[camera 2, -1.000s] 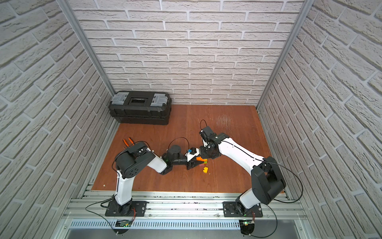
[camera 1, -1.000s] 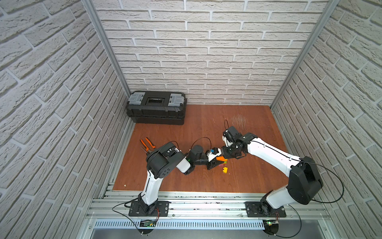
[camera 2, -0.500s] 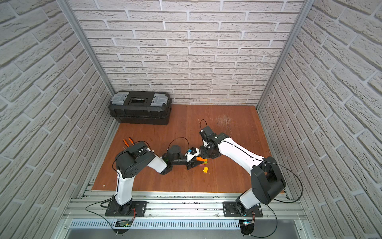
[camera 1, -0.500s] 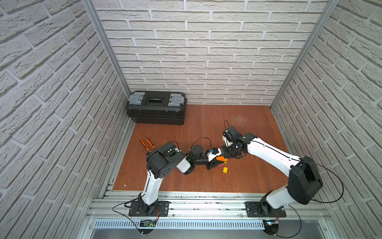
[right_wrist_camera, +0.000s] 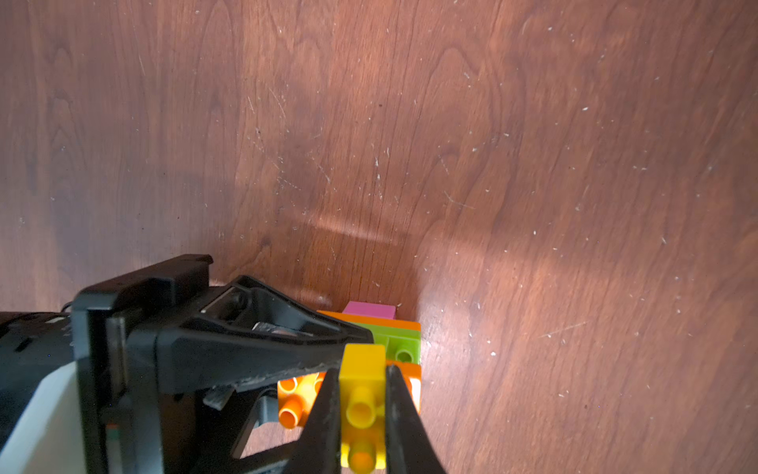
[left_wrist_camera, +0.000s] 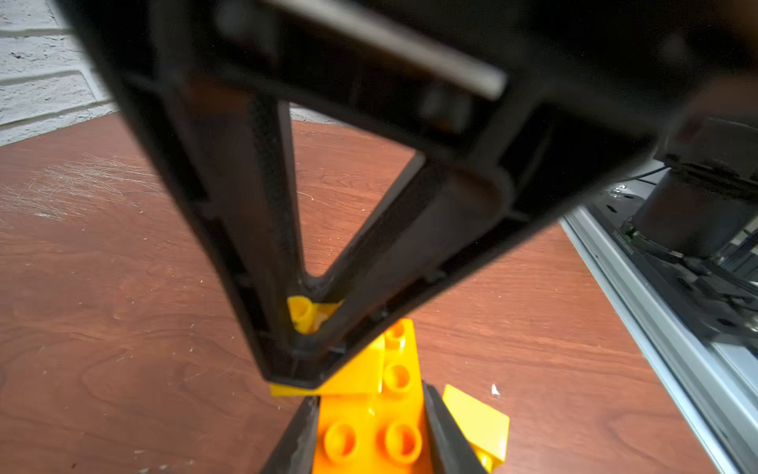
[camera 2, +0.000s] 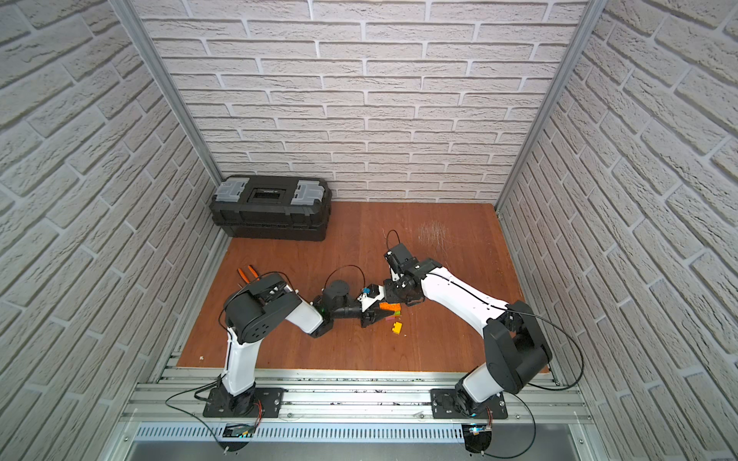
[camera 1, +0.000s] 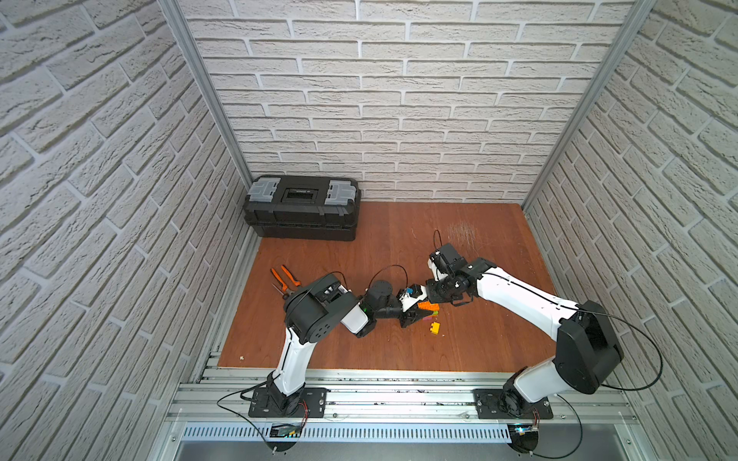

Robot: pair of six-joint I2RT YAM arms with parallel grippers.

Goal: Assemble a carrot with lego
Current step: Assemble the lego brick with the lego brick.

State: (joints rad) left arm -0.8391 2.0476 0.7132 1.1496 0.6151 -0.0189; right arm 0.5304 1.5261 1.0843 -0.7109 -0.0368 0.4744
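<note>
The carrot (camera 1: 428, 308) (camera 2: 390, 307) is a clump of joined lego: orange, lime green (right_wrist_camera: 400, 342) and a pink end (right_wrist_camera: 371, 310). It sits low over the table near its middle. My left gripper (camera 1: 417, 313) (left_wrist_camera: 369, 414) is shut on the clump's orange brick (left_wrist_camera: 369, 441). My right gripper (camera 1: 433, 294) (right_wrist_camera: 363, 371) comes in from the other side. It is shut on a small yellow brick (right_wrist_camera: 363, 394) (left_wrist_camera: 301, 316) held against the clump. A second yellow brick (camera 1: 434, 328) (camera 2: 396, 327) (left_wrist_camera: 476, 422) lies loose on the table just in front.
Orange-handled pliers (camera 1: 284, 279) (camera 2: 249, 273) lie by the left arm. A black toolbox (camera 1: 301, 207) (camera 2: 271, 213) stands at the back left against the wall. Brick walls close in three sides, and a metal rail (camera 1: 399, 395) runs along the front.
</note>
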